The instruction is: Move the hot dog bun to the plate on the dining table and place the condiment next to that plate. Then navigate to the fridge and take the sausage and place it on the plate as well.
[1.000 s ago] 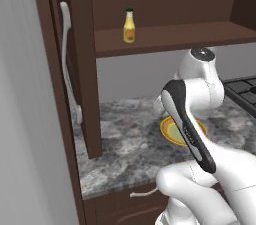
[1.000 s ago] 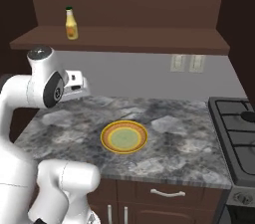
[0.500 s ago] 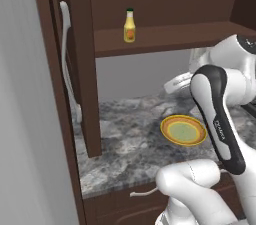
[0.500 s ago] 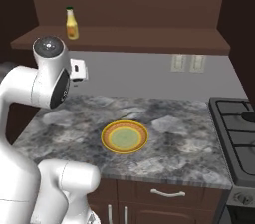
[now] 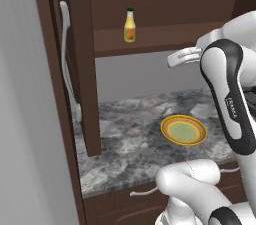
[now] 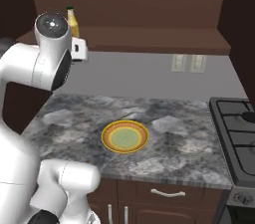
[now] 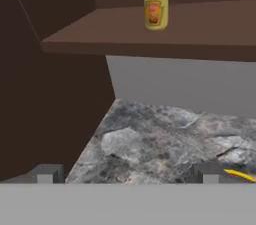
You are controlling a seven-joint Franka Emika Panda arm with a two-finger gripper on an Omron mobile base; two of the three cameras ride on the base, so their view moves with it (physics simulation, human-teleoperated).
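End effector (image 7: 127, 173) now higher, fingers apart; one condiment bottle (image 7: 155, 0), one plate (image 6: 124, 137).

Shelf (image 7: 150, 39) edge bare around condiment bottle (image 7: 155, 0) at 12 o'clock; cabinet wall (image 7: 45, 94) blocks 9 o'clock.

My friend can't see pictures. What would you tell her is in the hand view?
A yellow sauce bottle stands upright on a dark wooden shelf, straight ahead and above. Below the shelf lies a grey speckled stone counter, with the yellow edge of a plate at the lower right. The tool is open, its two tips wide apart at the bottom.
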